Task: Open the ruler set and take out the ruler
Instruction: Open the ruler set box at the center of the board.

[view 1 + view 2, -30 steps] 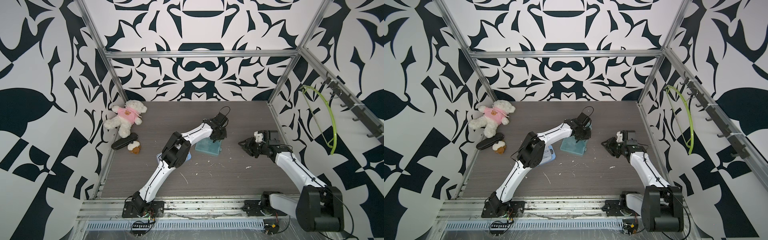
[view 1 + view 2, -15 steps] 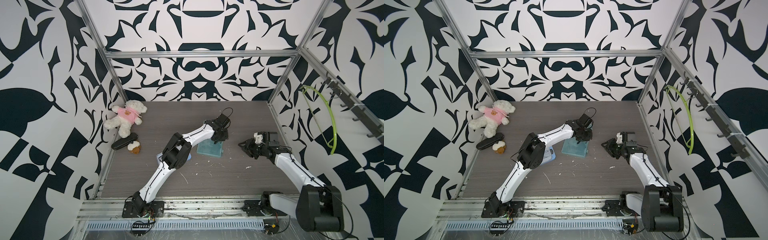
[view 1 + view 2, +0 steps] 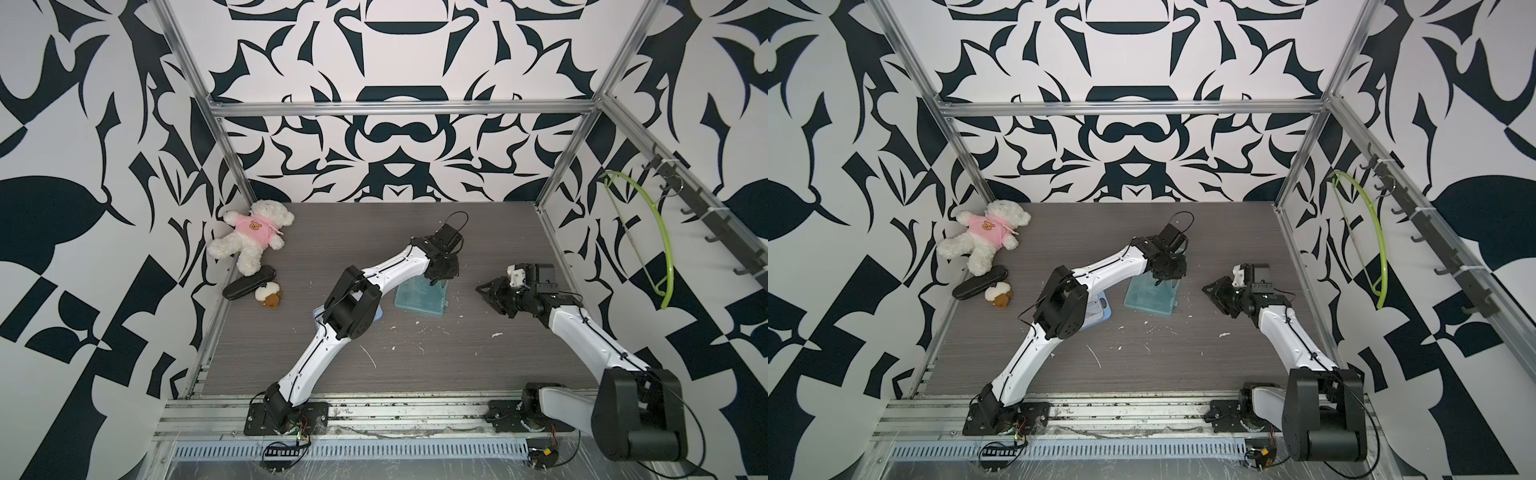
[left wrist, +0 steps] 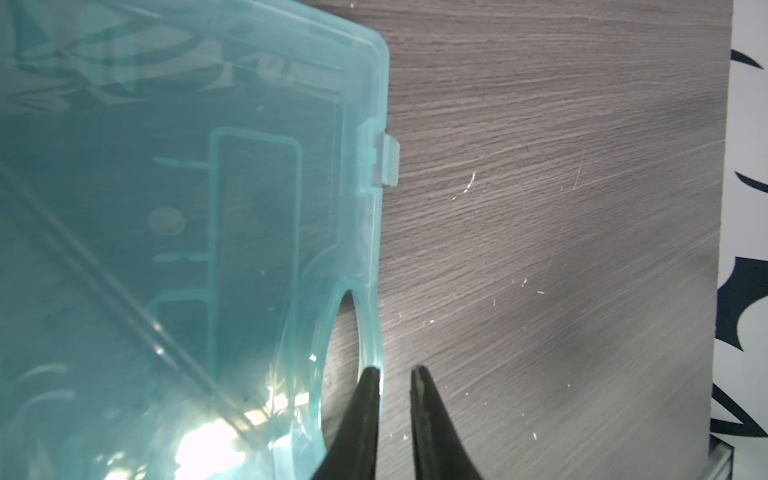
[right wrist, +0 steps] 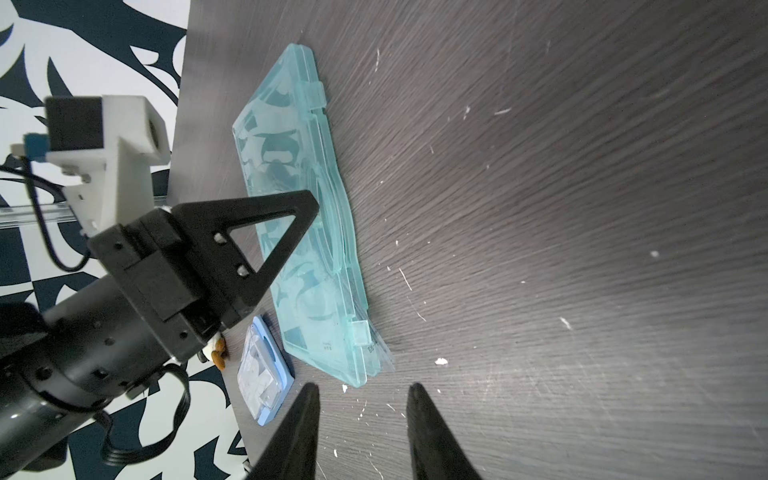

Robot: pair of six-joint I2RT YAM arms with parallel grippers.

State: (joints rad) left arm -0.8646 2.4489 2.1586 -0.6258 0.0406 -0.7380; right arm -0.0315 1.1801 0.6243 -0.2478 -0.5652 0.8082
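L tool (image 4: 395,371) at ruler set (image 4: 187,187) rim

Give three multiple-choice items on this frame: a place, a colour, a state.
1. The left claw sits: A) against the back wall B) at the teal ruler case's rim C) beside its own base.
2. The teddy bear's top is: A) pink B) green C) yellow.
3. The right claw is: A) shut on a ruler B) open, empty C) gripping the case.
Key: 1 B, tips at the rim's cutout in the left wrist view; 2 A, pink in both top views; 3 B, tips apart, bare table between.
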